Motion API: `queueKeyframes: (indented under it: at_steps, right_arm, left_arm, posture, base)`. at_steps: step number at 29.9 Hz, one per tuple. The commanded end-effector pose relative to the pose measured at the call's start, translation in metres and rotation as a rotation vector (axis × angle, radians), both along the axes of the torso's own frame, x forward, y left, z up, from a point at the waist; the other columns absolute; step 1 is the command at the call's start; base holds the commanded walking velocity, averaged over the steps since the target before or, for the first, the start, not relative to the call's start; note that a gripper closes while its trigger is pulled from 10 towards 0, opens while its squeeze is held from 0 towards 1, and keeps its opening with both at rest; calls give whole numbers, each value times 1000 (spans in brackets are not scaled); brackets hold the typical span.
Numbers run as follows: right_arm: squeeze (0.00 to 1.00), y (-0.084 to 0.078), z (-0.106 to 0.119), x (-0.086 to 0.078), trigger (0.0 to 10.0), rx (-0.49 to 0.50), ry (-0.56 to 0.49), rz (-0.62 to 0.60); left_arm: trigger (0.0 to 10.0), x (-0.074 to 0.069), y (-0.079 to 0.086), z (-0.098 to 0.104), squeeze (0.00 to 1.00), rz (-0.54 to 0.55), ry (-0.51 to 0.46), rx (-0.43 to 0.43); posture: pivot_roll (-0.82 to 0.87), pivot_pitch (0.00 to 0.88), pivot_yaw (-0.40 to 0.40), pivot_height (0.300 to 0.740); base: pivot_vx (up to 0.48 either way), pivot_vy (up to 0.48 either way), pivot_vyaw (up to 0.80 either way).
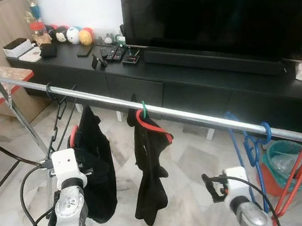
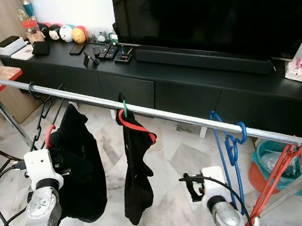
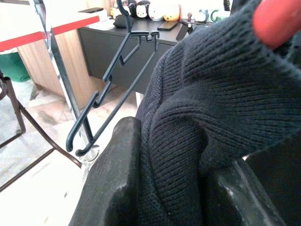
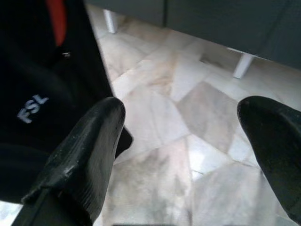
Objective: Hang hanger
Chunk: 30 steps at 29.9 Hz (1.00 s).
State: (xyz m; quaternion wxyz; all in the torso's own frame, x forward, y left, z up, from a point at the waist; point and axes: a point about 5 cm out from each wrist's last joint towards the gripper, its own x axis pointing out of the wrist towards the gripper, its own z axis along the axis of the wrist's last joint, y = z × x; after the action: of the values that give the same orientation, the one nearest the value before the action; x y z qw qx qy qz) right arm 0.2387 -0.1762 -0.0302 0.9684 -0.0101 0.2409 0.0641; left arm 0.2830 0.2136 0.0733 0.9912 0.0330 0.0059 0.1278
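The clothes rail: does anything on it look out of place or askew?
Yes. The black garment on the red hanger droops in a bunch instead of spreading out. At the rail's right end, red hangers lean slanted, not hooked squarely.

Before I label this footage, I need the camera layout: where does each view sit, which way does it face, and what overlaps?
Left eye view: on the head, looking forward and down at the metal rail and TV cabinet; both silver arms show.
Right eye view: same head, same scene, slightly offset.
Left wrist view: along the left end effector, its fingers around a black knit garment.
Right wrist view: along the open right end effector, toward the marble floor.
Shared: the knit garment shows in the head views and left wrist view.
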Motion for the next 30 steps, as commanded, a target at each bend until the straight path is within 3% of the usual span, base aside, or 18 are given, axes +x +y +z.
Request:
queueKeyframes:
  at_steps: [1, 5, 9, 12, 17, 29, 30]
  right_arm:
    - [0, 5, -8, -4, 10000, -3, 63, 22]
    - [0, 10, -21, -13, 10000, -27, 165, 42]
    - [0, 6, -43, -38, 10000, -58, 341, -16]
    - [0, 6, -50, -49, 10000, -59, 405, -23]
    - [0, 4, -56, -58, 10000, -2, 455, -129]
    - [0, 18, -54, -53, 10000, 40, 455, -104]
    - [0, 15, -56, -58, 10000, 43, 459, -99]
  left_arm:
    - [10000, 6, 0, 13, 0, -10, -60, 19]
    - [10000, 6, 0, 14, 0, -14, -60, 16]
    - [10000, 11, 3, 18, 0, -13, -69, 12]
    - [10000, 12, 4, 20, 0, -13, -71, 14]
    - [10000, 13, 6, 22, 0, -10, -75, 9]
    - [10000, 18, 5, 28, 0, -19, -93, 9]
    - [10000, 18, 4, 27, 0, -19, -92, 7]
  posture:
    - [-60, 13, -25, 740]
    - [-60, 16, -25, 740]
    - [-61, 15, -24, 740]
    - [-57, 15, -24, 740]
    - [-51, 17, -23, 740]
    - [-57, 15, -21, 740]
    - [-57, 13, -22, 740]
  base:
    - [0, 0, 0]
    - [0, 0, 0]
    - [0, 0, 0]
    - [0, 0, 0]
    - [0, 0, 0]
    - [0, 0, 0]
    - [240, 0, 0]
